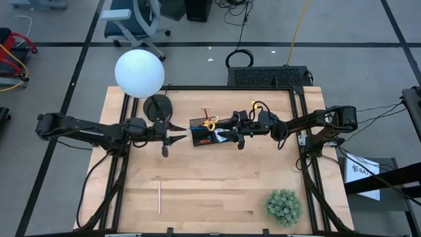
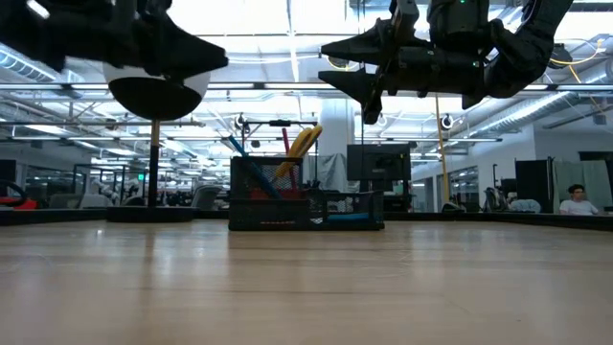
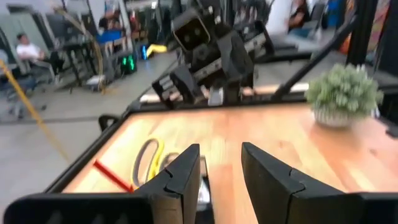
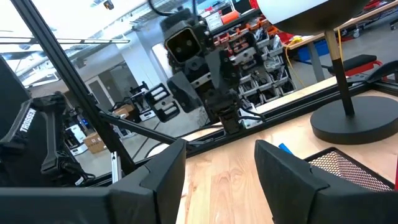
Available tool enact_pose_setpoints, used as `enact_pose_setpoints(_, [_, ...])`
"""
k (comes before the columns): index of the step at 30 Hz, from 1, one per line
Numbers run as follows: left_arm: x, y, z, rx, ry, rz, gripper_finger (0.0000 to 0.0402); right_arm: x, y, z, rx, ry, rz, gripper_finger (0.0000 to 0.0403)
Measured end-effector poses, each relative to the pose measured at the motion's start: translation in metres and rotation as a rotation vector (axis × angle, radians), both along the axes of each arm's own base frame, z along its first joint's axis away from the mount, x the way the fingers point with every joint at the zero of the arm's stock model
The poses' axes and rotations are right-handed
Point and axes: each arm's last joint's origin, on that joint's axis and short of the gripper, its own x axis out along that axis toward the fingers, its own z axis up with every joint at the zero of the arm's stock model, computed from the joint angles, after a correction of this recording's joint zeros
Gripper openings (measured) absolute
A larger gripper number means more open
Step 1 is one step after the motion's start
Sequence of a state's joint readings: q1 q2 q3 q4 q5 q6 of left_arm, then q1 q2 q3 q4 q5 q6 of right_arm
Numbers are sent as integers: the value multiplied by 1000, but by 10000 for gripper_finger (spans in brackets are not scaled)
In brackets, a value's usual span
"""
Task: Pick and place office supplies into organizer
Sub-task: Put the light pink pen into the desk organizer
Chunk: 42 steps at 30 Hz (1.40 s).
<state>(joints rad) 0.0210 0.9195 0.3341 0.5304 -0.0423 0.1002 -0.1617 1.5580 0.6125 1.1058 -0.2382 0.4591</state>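
Note:
The black mesh organizer (image 1: 205, 133) (image 2: 306, 203) stands at mid-table. Yellow-handled scissors (image 1: 210, 122) (image 2: 300, 149) (image 3: 149, 159), a red pen (image 1: 205, 113) (image 3: 112, 177) and a blue pen (image 2: 237, 149) stick up out of it. A pale pencil (image 1: 159, 196) lies flat on the table near the near-left edge. My left gripper (image 1: 179, 132) (image 3: 221, 180) hovers open just left of the organizer. My right gripper (image 1: 222, 135) (image 4: 221, 168) hovers open over its right part, well above it in the low view (image 2: 350, 77). Both are empty and face each other.
A lamp with a white globe (image 1: 139, 72) and a round black base (image 1: 158, 106) (image 4: 360, 121) stands behind the left gripper. A green spiky plant ball (image 1: 283, 206) (image 3: 345, 93) sits at the near-right corner. Bare wood lies across the near half of the table (image 1: 217, 191).

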Motion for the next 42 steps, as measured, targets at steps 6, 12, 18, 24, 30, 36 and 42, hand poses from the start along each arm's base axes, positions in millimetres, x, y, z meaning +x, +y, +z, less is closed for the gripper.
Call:
enact_pose_setpoints(6, [-6, -20, 23, 35, 197, 30, 124, 0, 0, 0, 0, -1, 0, 187])
enact_pose_setpoints(12, [-8, -39, 44, 85, 402, -11, 124, 0, 0, 0, 0, 0, 1, 187])
enact_pose_setpoints(18, [-14, -59, 52, 169, 590, -120, 124, 0, 0, 0, 0, -1, 1, 187])
enact_pose_setpoints(24, [-17, -82, 41, 268, 751, -288, 124, 0, 0, 0, 0, 3, 1, 187])
enact_pose_setpoints(30, [-16, -108, 22, 372, 858, -465, 124, 0, 0, 0, 0, 3, 0, 187])
enact_pose_setpoints(36, [-14, -126, 1, 511, 953, -562, 124, 0, 0, 0, 1, 3, -2, 187])
enact_pose_setpoints(42, [-13, -140, -14, 604, 1008, -644, 124, 0, 0, 0, 1, 3, -3, 187])
